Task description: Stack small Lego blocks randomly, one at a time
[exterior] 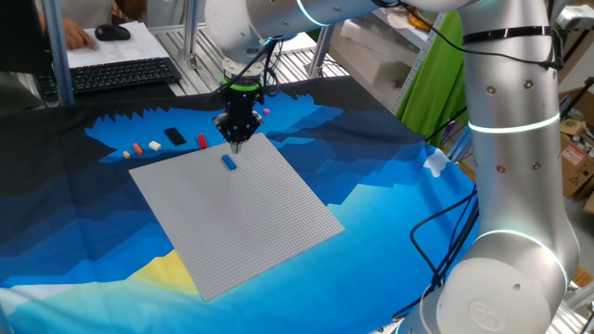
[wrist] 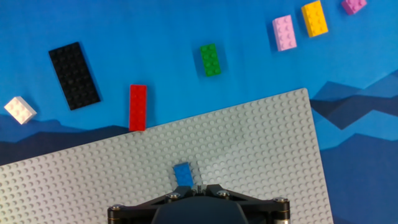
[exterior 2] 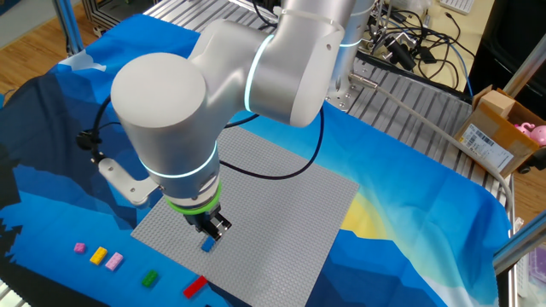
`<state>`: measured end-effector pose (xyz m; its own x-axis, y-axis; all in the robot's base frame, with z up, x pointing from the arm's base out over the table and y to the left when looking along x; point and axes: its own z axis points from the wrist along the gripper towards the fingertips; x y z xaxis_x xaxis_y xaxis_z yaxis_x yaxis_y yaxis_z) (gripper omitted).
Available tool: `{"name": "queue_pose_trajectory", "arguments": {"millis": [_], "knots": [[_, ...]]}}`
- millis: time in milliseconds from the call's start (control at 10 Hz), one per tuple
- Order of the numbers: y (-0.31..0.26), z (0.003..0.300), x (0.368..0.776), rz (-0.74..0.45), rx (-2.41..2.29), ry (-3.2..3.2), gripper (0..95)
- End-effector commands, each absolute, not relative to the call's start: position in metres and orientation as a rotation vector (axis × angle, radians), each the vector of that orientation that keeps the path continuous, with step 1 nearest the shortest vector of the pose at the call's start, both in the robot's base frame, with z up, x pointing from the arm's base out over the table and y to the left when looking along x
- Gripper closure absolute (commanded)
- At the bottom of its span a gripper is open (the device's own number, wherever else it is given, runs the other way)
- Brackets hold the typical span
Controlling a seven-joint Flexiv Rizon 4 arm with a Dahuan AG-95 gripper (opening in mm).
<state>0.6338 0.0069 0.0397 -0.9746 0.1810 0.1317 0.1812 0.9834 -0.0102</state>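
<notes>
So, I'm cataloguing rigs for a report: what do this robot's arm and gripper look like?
The arm has fat, rounded silver-white segments with glowing cyan-white rings at the joints and a green band at the wrist. A black cable runs alongside. The gripper is small, black and tapers to two narrow fingers.

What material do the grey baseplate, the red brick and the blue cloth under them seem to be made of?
Grey baseplate: apparently hard moulded plastic with a matt finish, shown by its even grid of studs and straight edges.
Red brick: likely the same rigid plastic, slightly glossy, with a crisp rectangular shape.
Blue cloth: looks like printed fabric, since it lies in soft folds and wrinkles.
</notes>
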Motion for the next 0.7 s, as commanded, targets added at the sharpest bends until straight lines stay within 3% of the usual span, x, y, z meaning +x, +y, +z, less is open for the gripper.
{"name": "queue_pose_trajectory", "arguments": {"millis": [100,700], "knots": [[0.0078,0.0396,0.6324,0.002,-0.276,-2.998,95.0],[0.0097,0.0393,0.6304,0.005,-0.283,-2.997,95.0]]}}
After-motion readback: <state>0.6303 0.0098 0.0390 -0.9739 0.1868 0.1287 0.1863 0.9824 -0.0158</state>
